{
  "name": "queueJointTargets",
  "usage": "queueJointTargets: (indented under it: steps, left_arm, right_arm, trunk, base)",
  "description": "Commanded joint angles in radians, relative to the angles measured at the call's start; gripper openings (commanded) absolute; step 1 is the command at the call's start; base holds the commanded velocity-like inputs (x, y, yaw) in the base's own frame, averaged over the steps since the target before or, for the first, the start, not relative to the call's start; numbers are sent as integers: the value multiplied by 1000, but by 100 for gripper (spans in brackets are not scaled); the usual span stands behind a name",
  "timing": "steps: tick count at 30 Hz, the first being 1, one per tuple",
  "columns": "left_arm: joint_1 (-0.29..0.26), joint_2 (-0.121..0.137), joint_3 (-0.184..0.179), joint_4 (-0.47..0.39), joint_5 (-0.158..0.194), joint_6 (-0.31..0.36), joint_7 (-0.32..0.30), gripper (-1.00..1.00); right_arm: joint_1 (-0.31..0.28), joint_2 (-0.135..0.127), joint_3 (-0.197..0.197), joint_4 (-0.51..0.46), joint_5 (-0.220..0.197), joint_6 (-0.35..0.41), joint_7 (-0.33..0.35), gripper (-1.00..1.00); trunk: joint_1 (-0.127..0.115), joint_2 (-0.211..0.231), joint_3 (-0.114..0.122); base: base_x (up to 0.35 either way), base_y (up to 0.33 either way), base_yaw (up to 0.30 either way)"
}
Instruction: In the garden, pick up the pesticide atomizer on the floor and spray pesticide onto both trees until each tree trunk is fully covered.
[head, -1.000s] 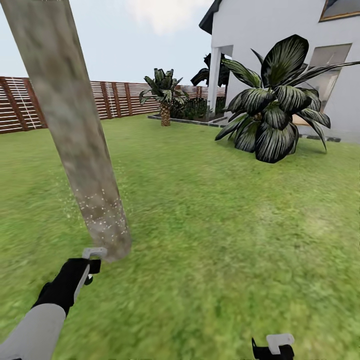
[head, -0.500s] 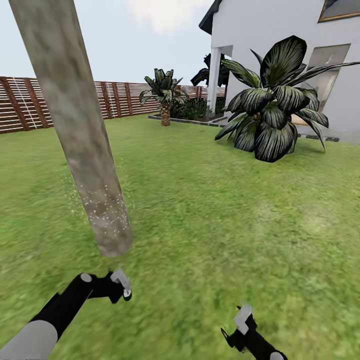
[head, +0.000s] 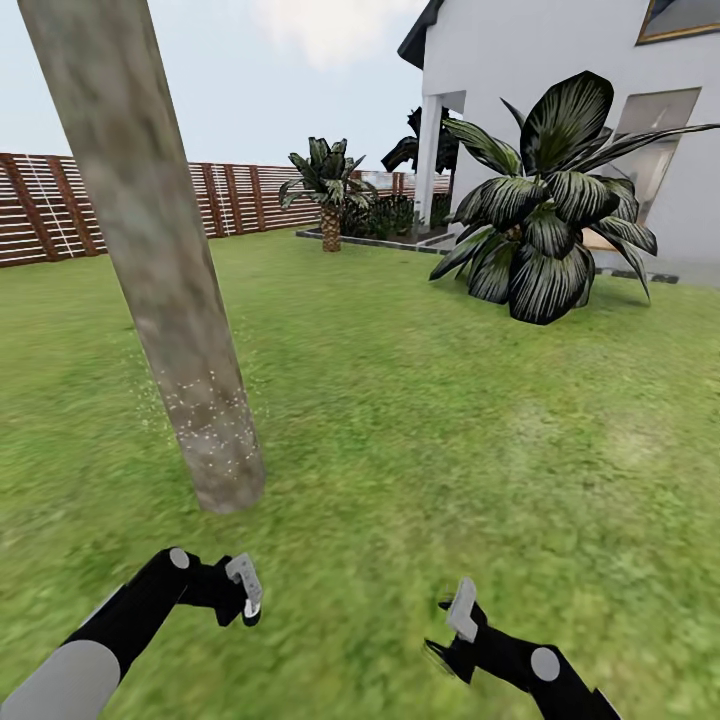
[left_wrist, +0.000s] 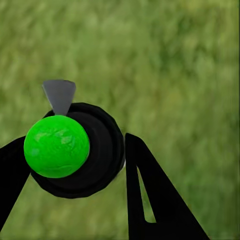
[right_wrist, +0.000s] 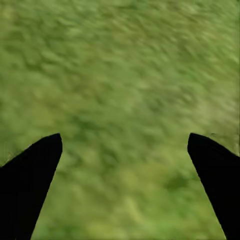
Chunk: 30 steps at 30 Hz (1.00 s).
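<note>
My left gripper (head: 242, 592) hangs low over the grass, just in front of the base of a tree trunk (head: 165, 290). In the left wrist view the left gripper (left_wrist: 75, 167) is shut on the pesticide atomizer (left_wrist: 102, 150), a round black bottle seen from above, with a bright green cap and a grey nozzle. The trunk is thick, pale grey-brown and leaning, with white specks scattered over its lowest part (head: 212, 425). My right gripper (head: 458, 622) is open over bare lawn; its dark fingers (right_wrist: 30, 175) stand wide apart with nothing between them.
Green lawn (head: 420, 420) spreads all around. A large broad-leaved plant (head: 545, 220) stands at the right before the white house (head: 560, 70). A small palm (head: 328, 190) and a brown slat fence (head: 230, 195) lie farther back.
My left gripper has drawn back from the trunk's base and dropped lower. My right arm has risen and swung left, further into view. The camera shifted slightly.
</note>
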Motion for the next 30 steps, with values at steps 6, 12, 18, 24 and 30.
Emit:
queueJointTargets:
  steps: [6,12,18,24,30]
  left_arm:
    - [2,-22,-109,1,-1,10,0,-100]
    - [3,-69,-119,23,-33,12,0,-100]
    - [3,-138,-118,31,-144,12,-1,-100]
    - [3,-184,-187,43,-162,14,0,-100]
    - [-5,-217,-202,42,-165,15,0,-100]
  right_arm:
    - [-9,17,88,-33,-2,1,35,-100]
    - [-24,82,109,-79,-2,1,118,-100]
    - [-36,114,109,-88,-2,1,126,-100]
    - [-37,117,110,-88,-3,1,126,-100]
    - [-38,122,111,-89,-3,1,127,-100]
  trunk:
    - [0,0,0]
    - [0,0,0]
    - [0,0,0]
    - [0,0,0]
    - [0,0,0]
  base:
    - [0,0,0]
    - [0,0,0]
    - [0,0,0]
    - [0,0,0]
    - [0,0,0]
